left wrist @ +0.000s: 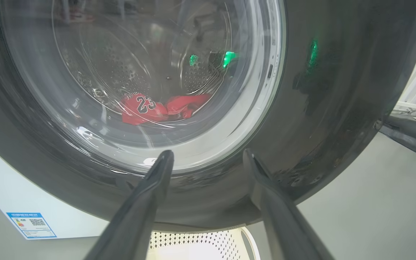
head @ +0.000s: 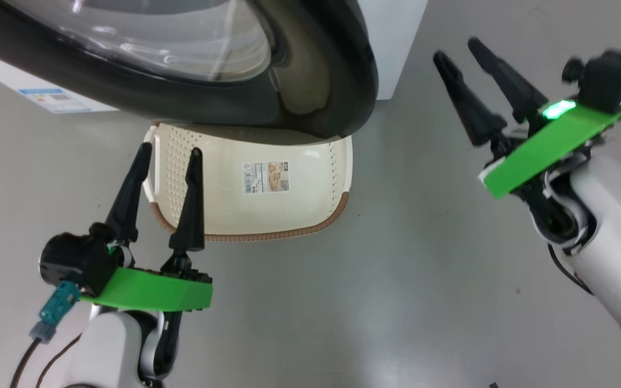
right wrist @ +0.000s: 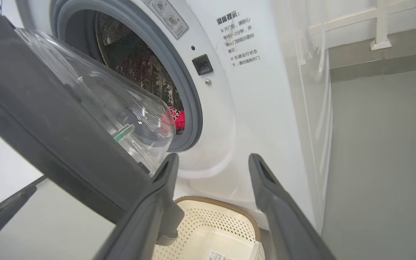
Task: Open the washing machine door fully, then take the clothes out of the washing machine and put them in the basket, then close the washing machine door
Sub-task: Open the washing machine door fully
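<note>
The washing machine door (head: pixel 310 81), with a black rim and a bulging glass window, stands partly open above the basket (head: pixel 299 210). The cream basket sits on the floor in front of the white washing machine (right wrist: pixel 251 108). Red clothes (left wrist: pixel 157 108), one showing the number 23, lie in the steel drum (right wrist: pixel 135 68) and are seen through the door glass (left wrist: pixel 128 72) and past the door's edge (right wrist: pixel 175 119). My left gripper (head: pixel 170 151) is open and empty over the basket's left end, just below the door rim. My right gripper (head: pixel 457 49) is open and empty, to the right of the door and apart from it.
Grey floor (head: pixel 397 302) spreads around the basket and machine. A blue label sticker (head: pixel 54 99) marks the washer's lower front. A white railing (right wrist: pixel 377 21) runs along the wall beyond the machine's right side. The door latch socket (right wrist: pixel 202 64) sits right of the grey rubber ring.
</note>
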You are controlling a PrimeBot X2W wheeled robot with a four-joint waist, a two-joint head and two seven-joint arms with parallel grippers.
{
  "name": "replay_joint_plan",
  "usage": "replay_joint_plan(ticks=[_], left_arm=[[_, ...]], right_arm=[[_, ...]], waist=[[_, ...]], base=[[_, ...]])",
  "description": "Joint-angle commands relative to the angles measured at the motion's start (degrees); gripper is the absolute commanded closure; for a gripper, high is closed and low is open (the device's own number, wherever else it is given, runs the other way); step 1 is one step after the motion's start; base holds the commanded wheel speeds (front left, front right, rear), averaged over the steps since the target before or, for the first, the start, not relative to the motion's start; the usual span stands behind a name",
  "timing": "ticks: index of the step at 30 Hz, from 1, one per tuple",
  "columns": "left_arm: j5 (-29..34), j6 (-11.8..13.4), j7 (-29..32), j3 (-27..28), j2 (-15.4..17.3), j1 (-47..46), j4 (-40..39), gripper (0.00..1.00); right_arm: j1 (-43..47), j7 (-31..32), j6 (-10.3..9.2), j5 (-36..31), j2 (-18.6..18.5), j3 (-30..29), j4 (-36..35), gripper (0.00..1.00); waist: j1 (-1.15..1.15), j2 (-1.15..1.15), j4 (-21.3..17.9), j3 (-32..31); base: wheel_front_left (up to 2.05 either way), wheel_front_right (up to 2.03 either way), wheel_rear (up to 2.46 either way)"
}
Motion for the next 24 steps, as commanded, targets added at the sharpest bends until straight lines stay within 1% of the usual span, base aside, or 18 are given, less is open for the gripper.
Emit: replay_joint_plan(ticks=[1,4,5,9,15,16,20,24], left_arm=[[0.2,0.3,-0.3,2.0,1.1,0.9,-1.1,0.0],[0.3,0.3,-0.3,2.3,1.1,1.1,-1.2,0.0],[0.4,0.4,-0.3,2.5,1.1,1.2,-1.4,0.0],[0.6,0.6,-0.3,2.8,1.1,1.3,-1.7,0.0],[0.6,0.8,-0.3,2.8,1.1,1.6,-2.3,0.0],[0.6,0.8,-0.3,2.8,1.1,1.6,-2.3,0.0],[0.5,1.0,-0.3,2.7,1.1,1.6,-2.5,0.0],[0.4,1.3,-0.3,2.9,1.1,1.7,-2.7,0.0]], right_arm=[[2.4,-4.1,0.44,-2.2,-0.8,2.2,0.4,0.0],[3.4,-6.3,0.44,-5.1,-0.9,2.6,2.5,0.0],[4.2,-6.5,0.44,-8.5,-0.2,-0.6,2.2,0.0],[8.8,-6.5,0.44,-17.3,2.4,-9.7,-0.4,0.0],[16.3,-6.5,0.44,-28.9,6.8,-20.3,-6.5,0.0],[16.3,-6.5,0.44,-28.9,6.8,-20.3,-6.5,0.0],[20.3,-6.5,0.44,-33.6,9.2,-25.6,-11.3,0.0],[23.4,-6.5,0.44,-36.0,10.1,-27.0,-13.7,0.0]], waist=[[0.0,0.0,-0.7,-0.7],[0.0,0.0,-1.2,-1.1],[0.0,0.0,-1.5,-1.1],[0.0,0.0,-1.7,-1.3],[0.0,0.0,-1.8,-1.6],[0.0,0.0,-1.8,-1.6],[0.0,0.0,-1.7,-1.6],[0.0,0.0,-1.7,-1.7]], base=[[0.0,0.0,0.0],[0.0,0.0,0.0],[0.0,0.0,0.0],[0.0,0.0,0.0],[0.0,0.0,0.0],[0.0,0.0,0.0],[0.0,0.0,0.0],[0.0,0.0,0.0]])
